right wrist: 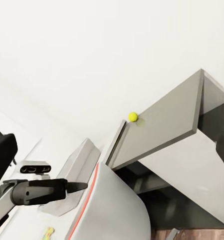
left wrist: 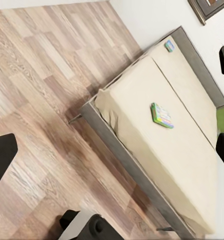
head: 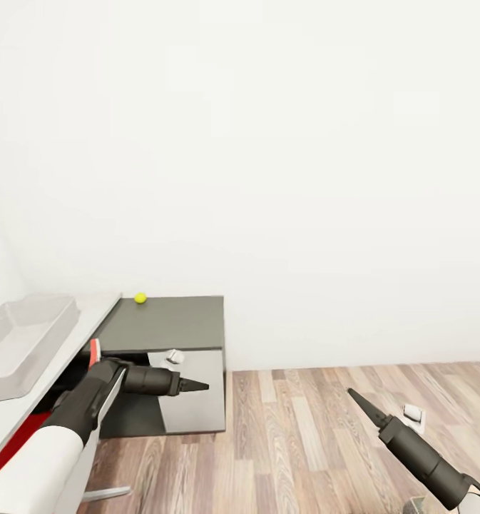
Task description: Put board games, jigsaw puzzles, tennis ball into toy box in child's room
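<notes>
White wall fills most of the head view, with wood-plank floor (head: 325, 435) across the lower right. At the lower left, the light-grey table (head: 90, 325) runs along the left edge and joins a lower dark grey shelf unit (head: 168, 325) standing against the wall. The tennis ball (head: 140, 298) sits at the back edge of the shelf unit's top, close to the wall and just beside the table. The toy box (head: 26, 343), pale and lidless, rests on the table at the far left; its inside cannot be made out.

The left hand (head: 197, 386) hangs in front of the shelf unit in the lower left, its fingers drawn to a narrow point; whether it is fully closed I cannot tell, and nothing shows between the fingers. The right hand (head: 357, 398) hovers over the floor at the lower right, equally tapered, nothing in it.

In the left wrist view, the bed (left wrist: 141, 165) with beige mattress stands on the plank floor, carrying a colourful board game (left wrist: 161, 115) mid-mattress and a small blue one (left wrist: 169, 46) near the top.
</notes>
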Controlling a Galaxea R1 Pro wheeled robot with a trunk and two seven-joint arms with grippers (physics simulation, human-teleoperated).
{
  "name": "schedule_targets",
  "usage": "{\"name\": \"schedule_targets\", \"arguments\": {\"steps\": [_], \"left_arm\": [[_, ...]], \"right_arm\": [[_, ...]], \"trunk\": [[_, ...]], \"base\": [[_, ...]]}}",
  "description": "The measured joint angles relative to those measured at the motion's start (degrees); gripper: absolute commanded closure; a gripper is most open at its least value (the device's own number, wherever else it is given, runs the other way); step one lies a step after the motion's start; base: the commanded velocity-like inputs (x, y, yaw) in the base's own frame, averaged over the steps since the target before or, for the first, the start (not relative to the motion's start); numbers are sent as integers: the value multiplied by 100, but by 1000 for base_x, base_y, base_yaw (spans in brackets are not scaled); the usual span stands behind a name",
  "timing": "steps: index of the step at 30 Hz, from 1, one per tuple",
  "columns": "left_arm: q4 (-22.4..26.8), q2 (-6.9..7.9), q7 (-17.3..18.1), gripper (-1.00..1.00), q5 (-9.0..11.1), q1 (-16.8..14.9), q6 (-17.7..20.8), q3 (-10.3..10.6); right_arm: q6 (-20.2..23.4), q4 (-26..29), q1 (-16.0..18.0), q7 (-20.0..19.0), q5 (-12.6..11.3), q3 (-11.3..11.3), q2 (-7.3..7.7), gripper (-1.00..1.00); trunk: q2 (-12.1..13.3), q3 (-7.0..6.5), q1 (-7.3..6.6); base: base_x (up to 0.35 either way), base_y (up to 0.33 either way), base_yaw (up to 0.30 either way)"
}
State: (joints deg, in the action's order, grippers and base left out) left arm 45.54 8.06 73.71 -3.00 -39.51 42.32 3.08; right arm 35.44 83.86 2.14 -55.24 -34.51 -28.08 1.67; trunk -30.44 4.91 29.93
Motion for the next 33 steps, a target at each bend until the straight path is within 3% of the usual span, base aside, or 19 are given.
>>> {"name": "schedule_targets", "arguments": {"steps": [33], "left_arm": [[-30, 38, -35, -100, -4, 9, -15, -17]], "right_arm": [[11, -1, 0, 0, -2, -20, 10, -100]], "trunk": [[1, -228, 1]], "base": [[-14, 9, -204]]}}
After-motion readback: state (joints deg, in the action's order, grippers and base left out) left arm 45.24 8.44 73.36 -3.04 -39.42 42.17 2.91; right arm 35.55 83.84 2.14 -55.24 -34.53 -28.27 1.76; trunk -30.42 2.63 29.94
